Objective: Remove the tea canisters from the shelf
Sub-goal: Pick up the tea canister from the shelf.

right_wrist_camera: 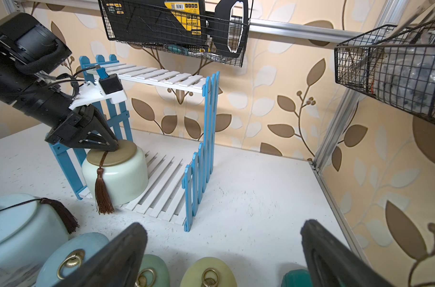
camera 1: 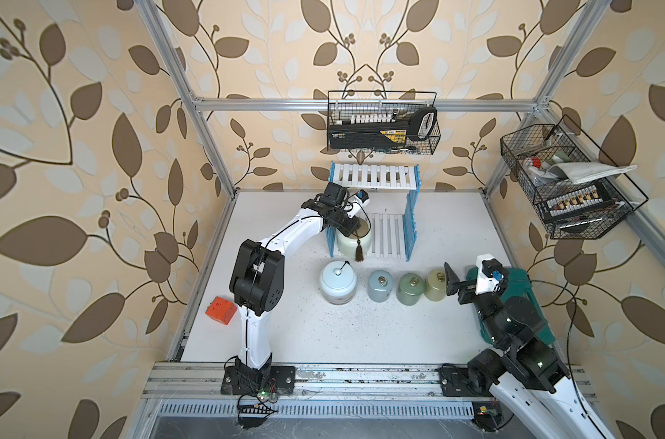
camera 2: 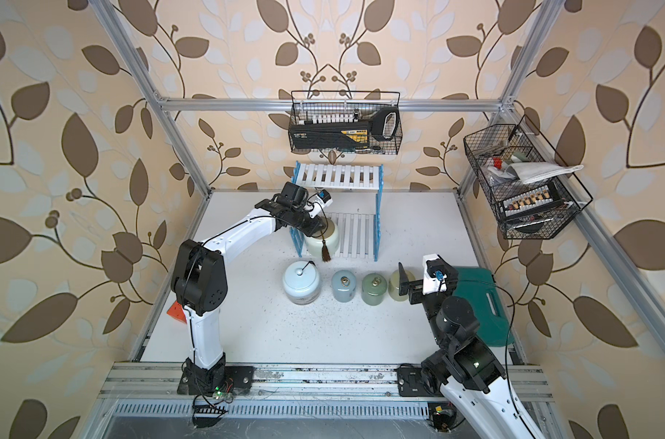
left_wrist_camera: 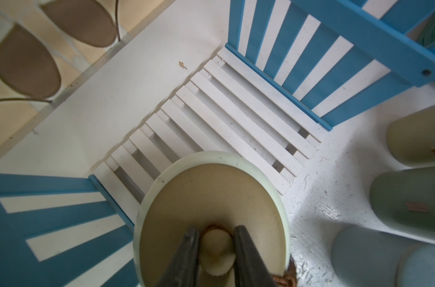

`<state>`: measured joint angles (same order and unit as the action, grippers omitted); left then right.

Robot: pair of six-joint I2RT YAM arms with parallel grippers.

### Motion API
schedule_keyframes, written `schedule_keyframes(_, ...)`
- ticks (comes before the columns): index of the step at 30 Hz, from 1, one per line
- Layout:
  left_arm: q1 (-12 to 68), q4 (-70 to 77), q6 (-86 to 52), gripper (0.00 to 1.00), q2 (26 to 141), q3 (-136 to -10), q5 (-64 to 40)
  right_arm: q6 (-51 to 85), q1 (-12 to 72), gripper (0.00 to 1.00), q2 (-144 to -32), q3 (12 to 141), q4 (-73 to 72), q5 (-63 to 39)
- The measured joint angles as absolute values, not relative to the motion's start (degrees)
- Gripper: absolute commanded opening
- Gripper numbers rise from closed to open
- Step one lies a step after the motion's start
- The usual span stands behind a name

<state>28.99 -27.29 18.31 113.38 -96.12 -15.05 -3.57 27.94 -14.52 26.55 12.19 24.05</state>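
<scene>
The cream canister (camera 1: 353,245) (right_wrist_camera: 117,174), with a brown tassel, stands on the lower board of the shelf (camera 1: 376,176) (right_wrist_camera: 161,74), at its left front corner. My left gripper (left_wrist_camera: 216,238) (camera 1: 355,228) is shut on the canister's lid knob. The shelf's upper board is bare. In front of the shelf, a row stands on the table: the white-blue squat canister (camera 1: 338,283), then the light blue (camera 1: 380,286), dark green (camera 1: 410,289) and yellow-green (camera 1: 436,285) slim canisters. My right gripper (right_wrist_camera: 224,228) (camera 1: 456,287) hangs open just right of the yellow-green one, holding nothing.
A teal case (camera 1: 521,289) lies under the right arm. An orange cube (camera 1: 220,309) sits at the table's left edge. Black wire baskets hang on the back wall (camera 1: 382,123) and the right wall (camera 1: 566,182), above the table.
</scene>
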Motion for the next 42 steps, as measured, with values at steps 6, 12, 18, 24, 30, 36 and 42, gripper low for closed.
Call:
schedule_keyframes(6,29.28,-27.24,18.09,0.00,113.38,-96.12,-14.90,-3.70,27.94,0.99,-14.24,26.52,12.19,24.29)
schedule_keyframes(12,29.93,-29.34,18.06,0.00,113.36,-97.30,-14.06,-3.70,27.94,0.99,-14.24,26.52,12.23,24.49)
schedule_keyframes(18,31.62,-33.76,17.98,0.00,113.36,-99.31,-14.09,-3.73,27.94,0.99,-14.20,26.52,12.21,24.67)
schedule_keyframes(24,32.34,-36.77,17.72,0.00,113.36,-103.22,-15.20,-3.73,27.94,0.99,-14.20,26.50,12.21,24.69)
schedule_keyframes(30,32.62,-37.01,17.69,0.00,113.10,-105.23,-15.55,-3.73,27.94,0.99,-14.20,26.46,12.23,24.71)
schedule_keyframes(36,32.62,-38.61,17.67,0.00,110.80,-105.25,-15.64,-3.73,27.94,0.99,-14.22,26.35,12.14,24.88)
schedule_keyframes(42,32.62,-41.12,17.69,0.00,108.29,-107.02,-16.14,-3.77,27.94,0.99,-14.31,25.91,12.21,24.93)
